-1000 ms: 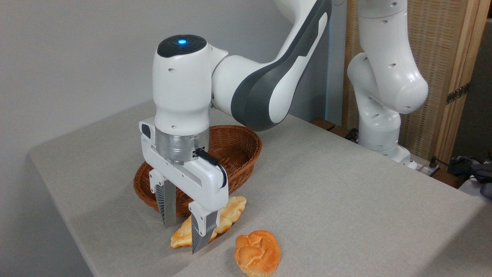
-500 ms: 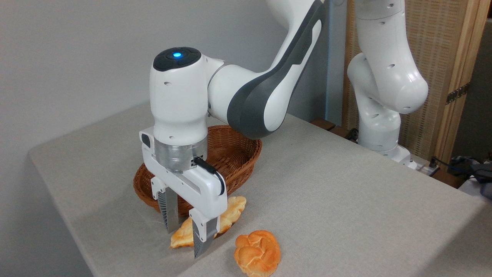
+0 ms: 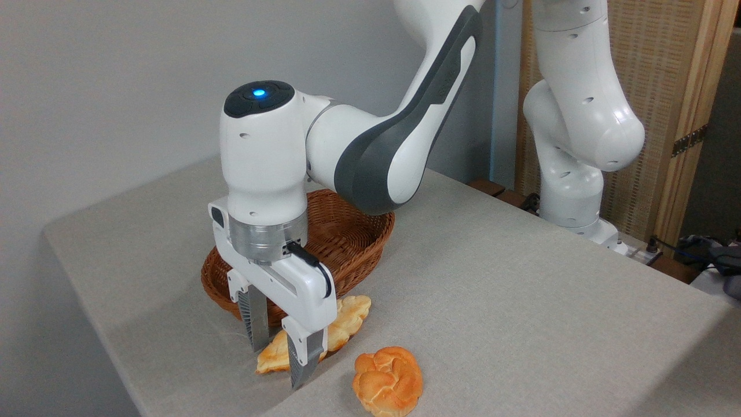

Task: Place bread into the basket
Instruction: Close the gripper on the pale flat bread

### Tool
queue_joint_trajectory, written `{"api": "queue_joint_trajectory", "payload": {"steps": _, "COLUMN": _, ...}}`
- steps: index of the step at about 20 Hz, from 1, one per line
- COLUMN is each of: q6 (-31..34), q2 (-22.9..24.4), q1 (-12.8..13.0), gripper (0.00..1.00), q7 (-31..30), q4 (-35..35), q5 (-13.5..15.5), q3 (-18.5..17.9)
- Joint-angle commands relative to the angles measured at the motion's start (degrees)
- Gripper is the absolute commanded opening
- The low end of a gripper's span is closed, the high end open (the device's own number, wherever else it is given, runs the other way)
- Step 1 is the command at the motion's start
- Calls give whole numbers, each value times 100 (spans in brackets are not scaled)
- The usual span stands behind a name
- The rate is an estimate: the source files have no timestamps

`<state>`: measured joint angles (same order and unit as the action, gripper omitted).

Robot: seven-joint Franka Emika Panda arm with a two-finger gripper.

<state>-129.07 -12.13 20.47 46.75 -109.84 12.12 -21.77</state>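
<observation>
Wicker basket; bread outside, beside it.

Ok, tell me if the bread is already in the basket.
No, the bread lies on the table just in front of the basket, with the gripper straddling it.

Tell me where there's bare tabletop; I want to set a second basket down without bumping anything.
The widest free stretch is right of the basket and bun, out to the table's right edge. Another lies left of and behind the basket. The front-left is crowded: the open tool straddles the bread.
</observation>
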Motion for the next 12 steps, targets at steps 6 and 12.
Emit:
{"api": "queue_joint_trajectory", "payload": {"steps": 6, "q6": -22, "q2": 44, "q1": -8, "gripper": 33, "q7": 159, "q4": -37, "q5": 97, "q3": -12}}
{"api": "queue_joint_trajectory", "payload": {"steps": 12, "q6": -22, "q2": 79, "q1": -16, "gripper": 23, "q7": 168, "q4": -29, "q5": 97, "q3": -20}}
